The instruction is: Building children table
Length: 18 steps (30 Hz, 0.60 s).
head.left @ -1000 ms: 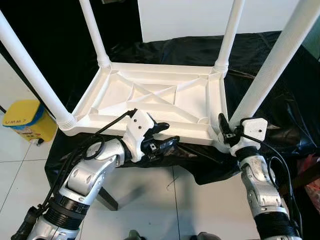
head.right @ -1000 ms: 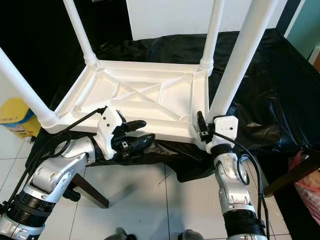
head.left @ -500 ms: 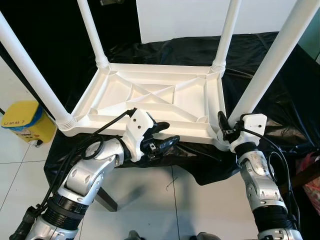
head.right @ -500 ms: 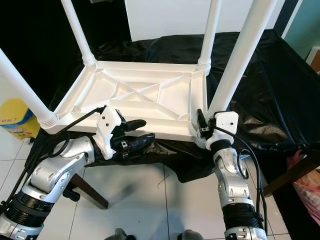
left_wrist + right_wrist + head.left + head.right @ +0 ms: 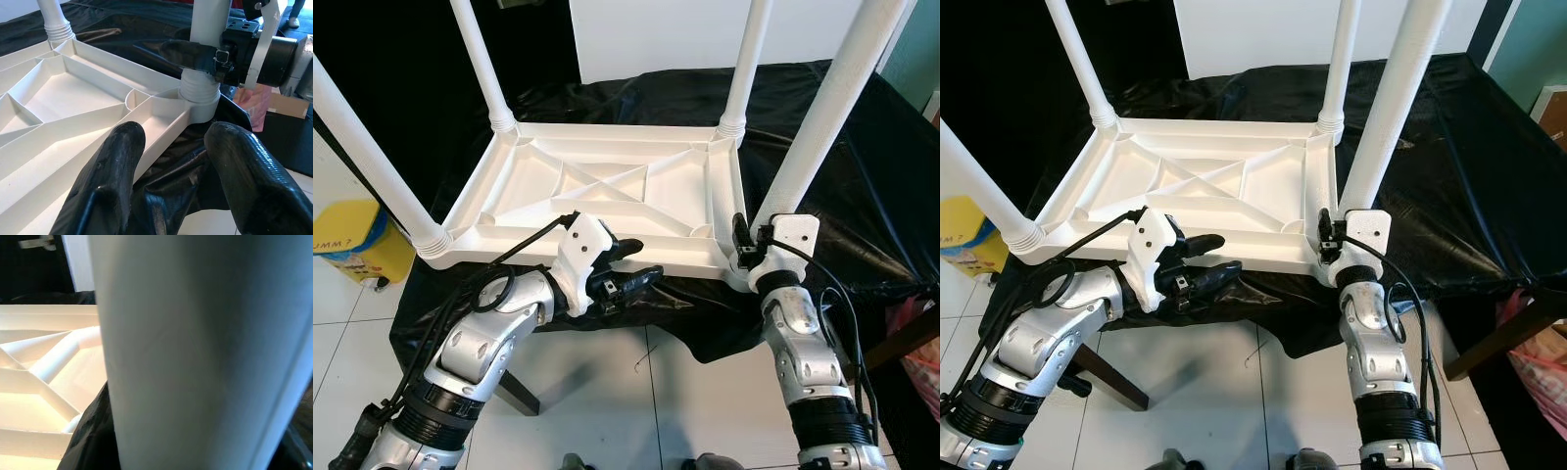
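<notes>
table point(image 5: 597, 191): white ribbed plastic, upside down on black sheet point(image 5: 822, 108), four round legs up
right gripper point(image 5: 205, 56): clamped round near-right leg point(image 5: 822, 127), just above its threaded collar
left gripper point(image 5: 631, 262): forearm bent in, fingers spread wide, straddling table's near rim
bin point(image 5: 352, 240): yellow, on tiled floor, left of table

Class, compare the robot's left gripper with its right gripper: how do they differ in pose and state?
The left gripper is open, its black fingers straddling the white plastic tabletop's near rim; the right gripper is shut around the near-right white leg above its collar. Both work at the upturned table's near edge.
</notes>
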Motion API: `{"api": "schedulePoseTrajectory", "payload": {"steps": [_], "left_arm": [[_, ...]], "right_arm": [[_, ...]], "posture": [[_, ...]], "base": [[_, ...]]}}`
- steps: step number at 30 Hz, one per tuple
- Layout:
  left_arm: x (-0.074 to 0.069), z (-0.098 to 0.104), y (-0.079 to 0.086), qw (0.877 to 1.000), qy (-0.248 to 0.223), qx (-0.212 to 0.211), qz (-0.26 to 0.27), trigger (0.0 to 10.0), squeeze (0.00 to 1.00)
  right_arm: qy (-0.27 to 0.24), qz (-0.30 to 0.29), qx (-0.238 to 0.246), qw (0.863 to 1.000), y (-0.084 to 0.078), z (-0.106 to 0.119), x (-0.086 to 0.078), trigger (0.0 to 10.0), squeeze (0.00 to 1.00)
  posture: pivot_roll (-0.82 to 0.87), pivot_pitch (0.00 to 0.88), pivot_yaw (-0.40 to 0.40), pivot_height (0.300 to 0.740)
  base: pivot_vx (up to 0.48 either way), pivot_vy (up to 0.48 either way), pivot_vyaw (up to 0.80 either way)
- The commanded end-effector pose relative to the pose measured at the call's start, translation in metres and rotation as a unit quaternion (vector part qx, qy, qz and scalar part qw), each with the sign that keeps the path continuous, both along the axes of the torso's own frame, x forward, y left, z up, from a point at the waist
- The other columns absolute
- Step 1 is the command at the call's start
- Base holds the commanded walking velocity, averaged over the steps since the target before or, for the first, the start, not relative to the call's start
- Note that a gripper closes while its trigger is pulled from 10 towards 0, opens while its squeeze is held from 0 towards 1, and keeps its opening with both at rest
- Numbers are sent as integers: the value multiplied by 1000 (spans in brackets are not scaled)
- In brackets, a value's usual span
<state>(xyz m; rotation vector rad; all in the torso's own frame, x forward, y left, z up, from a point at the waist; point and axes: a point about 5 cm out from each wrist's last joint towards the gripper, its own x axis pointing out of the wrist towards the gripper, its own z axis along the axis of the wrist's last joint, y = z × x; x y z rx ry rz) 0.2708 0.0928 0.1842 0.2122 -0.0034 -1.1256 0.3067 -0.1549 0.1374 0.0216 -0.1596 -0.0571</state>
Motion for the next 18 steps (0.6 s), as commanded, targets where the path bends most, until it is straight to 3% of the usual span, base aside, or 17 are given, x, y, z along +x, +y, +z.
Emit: {"api": "schedulePoseTrajectory", "payload": {"steps": [1, 4, 7, 14, 18], "left_arm": [[-6, 0, -2, 999, 10, 9, -51, 10000, 0], [-5, 0, -2, 999, 9, 9, -50, 10000, 0], [-5, -1, -2, 999, 6, 9, -45, 10000, 0], [-2, 1, -1, 999, 4, 4, -35, 10000, 0], [1, 2, 0, 1000, 0, 5, -26, 10000, 0]], "right_arm": [[52, -29, 3, 998, 2, -26, -9, 10000, 0], [33, -45, 9, 998, 6, -23, -13, 10000, 0], [-18, -36, 18, 999, 17, -6, -17, 10000, 0], [-70, -30, 20, 997, 14, 20, -14, 10000, 0], [-114, -15, 22, 993, 21, 46, -14, 10000, 0]], "posture": [[-28, 89, 47, 740], [-27, 88, 45, 740], [-25, 86, 44, 740], [-23, 84, 47, 740], [-23, 83, 47, 740]], "base": [[0, 0, 0], [0, 0, 0], [0, 0, 0], [0, 0, 0], [0, 0, 0]]}}
